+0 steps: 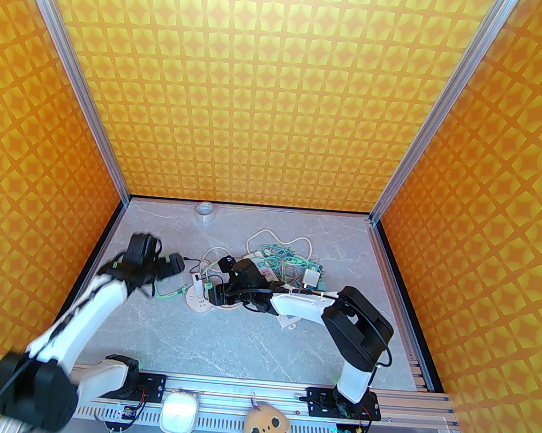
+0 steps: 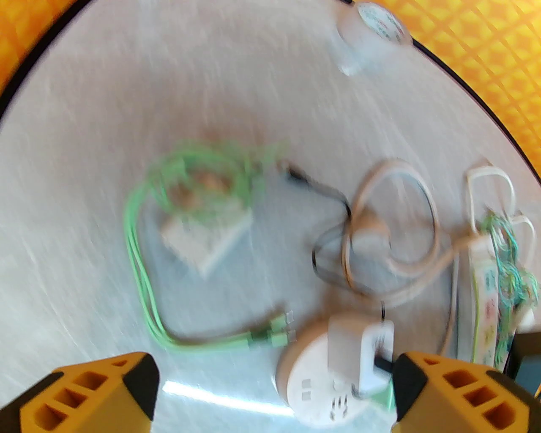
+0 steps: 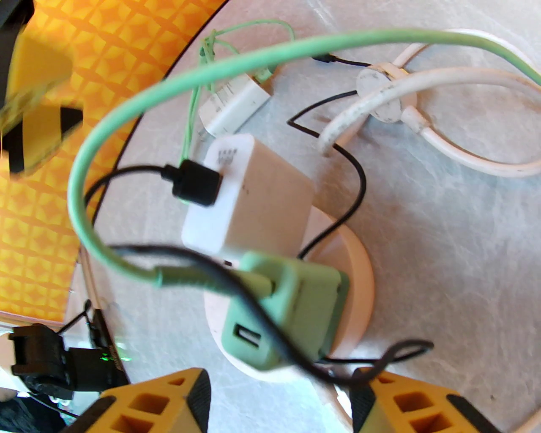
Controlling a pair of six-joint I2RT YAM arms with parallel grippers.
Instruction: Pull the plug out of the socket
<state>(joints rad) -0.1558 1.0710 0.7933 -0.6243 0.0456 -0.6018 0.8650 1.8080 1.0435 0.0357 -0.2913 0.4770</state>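
Observation:
A round white socket [image 1: 197, 302] [image 2: 312, 380] [image 3: 359, 291] lies on the table left of centre. A white cube plug [image 3: 253, 198] with a black cable and a green plug [image 3: 291, 313] with a green cable sit in it. Another white plug [image 2: 203, 237] [image 3: 236, 105] with thin green cables lies loose on the table, apart from the socket. My left gripper [image 1: 175, 264] [image 2: 274, 397] hangs open above the table, left of the socket, with nothing between its fingers. My right gripper [image 1: 215, 293] [image 3: 279, 401] is at the socket's right side, jaws apart just short of the green plug, holding nothing.
A white power strip [image 1: 266, 269] [image 2: 486, 304] under a tangle of green and white cables lies behind the right arm. White cord loops [image 2: 393, 224] [image 3: 444, 97] and a thin black cable trail around the socket. A tape roll [image 1: 205, 211] [image 2: 372, 25] stands at the back wall.

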